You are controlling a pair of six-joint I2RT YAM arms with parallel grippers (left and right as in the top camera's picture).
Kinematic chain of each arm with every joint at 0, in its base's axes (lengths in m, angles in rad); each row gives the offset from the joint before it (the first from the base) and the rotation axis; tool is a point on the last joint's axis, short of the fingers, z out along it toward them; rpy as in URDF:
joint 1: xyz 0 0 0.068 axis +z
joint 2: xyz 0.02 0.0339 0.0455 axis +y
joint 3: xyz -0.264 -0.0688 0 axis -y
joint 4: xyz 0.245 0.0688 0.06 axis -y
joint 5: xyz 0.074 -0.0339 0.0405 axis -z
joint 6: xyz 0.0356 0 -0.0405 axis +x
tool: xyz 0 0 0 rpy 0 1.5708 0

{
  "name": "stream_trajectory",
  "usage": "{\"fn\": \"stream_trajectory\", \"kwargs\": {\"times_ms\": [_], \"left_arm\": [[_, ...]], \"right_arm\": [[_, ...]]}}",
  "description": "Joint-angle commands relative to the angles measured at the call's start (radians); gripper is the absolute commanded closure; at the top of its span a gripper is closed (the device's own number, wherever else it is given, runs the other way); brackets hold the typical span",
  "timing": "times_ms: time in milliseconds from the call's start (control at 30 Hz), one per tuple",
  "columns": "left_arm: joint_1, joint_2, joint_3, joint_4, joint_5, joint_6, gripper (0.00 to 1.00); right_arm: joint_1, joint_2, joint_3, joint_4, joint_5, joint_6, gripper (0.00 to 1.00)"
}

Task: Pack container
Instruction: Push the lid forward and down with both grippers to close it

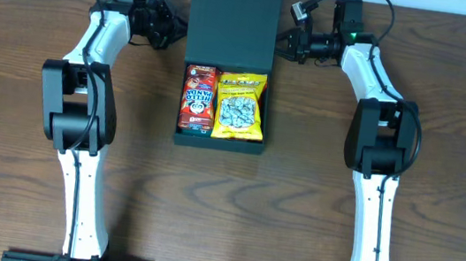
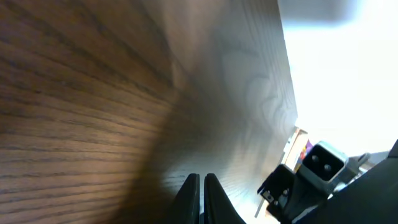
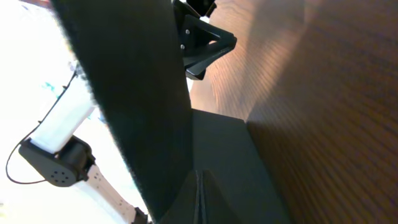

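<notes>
1. Container (image 1: 218, 142): the black box sits at the middle of the wooden table (image 1: 15, 166), toward the far edge. Its flap lid (image 1: 234, 10) is thrown open, away from the arm bases.
2. Inside, reading left to right, a red snack packet (image 1: 198, 100) lies flat beside a yellow snack packet (image 1: 241, 105). Together they fill the floor of the box, touching side by side.
3. Progress, as I judge it: the loading looks done, since no loose packet shows on the table in the overhead view. What is left is to swing the lid down over the packets and press it shut.
4. Left arm: it is folded at the elbow and reaches in toward the far left of the box. The left gripper (image 1: 172, 29) hangs just beside the lid's left edge. In the left wrist view its fingers (image 2: 191, 193) are drawn together with only a sliver between them, and they hold nothing.
5. Right arm: it mirrors the left, with the right gripper (image 1: 284, 41) close against the lid's right edge. In the right wrist view the lid slants down through the left-centre of the frame. The fingertips meet in a thin seam with nothing visible between them, though I cannot tell whether they touch the flap.
</notes>
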Motion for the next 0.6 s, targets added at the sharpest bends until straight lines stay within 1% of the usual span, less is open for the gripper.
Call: {"fn": "stream_trajectory", "kwargs": {"times_ms": [0,333,567], "left_arm": [[-0.003,-0.059,0.028,-0.011,0.034,0.078,0.94],[-0.007,-0.171,0.028,-0.141,0.030,0.225,0.94],[-0.021,-0.286,0.028,-0.297,-0.082,0.379,0.94]], "right_arm": [[-0.002,-0.008,0.010,0.003,-0.077,0.054,0.99],[0.010,-0.124,0.010,-0.001,-0.077,0.076,0.99],[0.018,-0.211,0.010,-0.001,-0.077,0.083,0.99]]}}
